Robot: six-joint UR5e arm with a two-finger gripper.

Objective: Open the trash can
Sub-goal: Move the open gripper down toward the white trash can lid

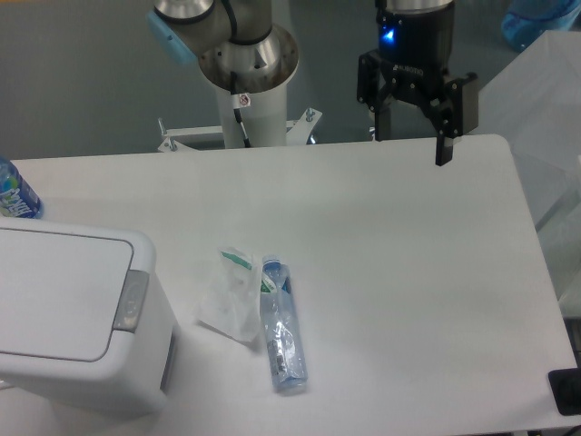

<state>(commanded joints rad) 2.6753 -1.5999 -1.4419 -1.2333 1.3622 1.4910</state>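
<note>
The pincer (408, 136) hangs spread and empty over the counter's (408, 272) far edge, toward the right corner. The trash can (73, 318) sits well apart at the near left corner, lid flat and shut, its grey button strip (132, 300) facing right. This looks like the approach step: next the pincer must cross diagonally and press down on that strip, clearing the clear bottle (283, 325) lying mid-counter.
</note>
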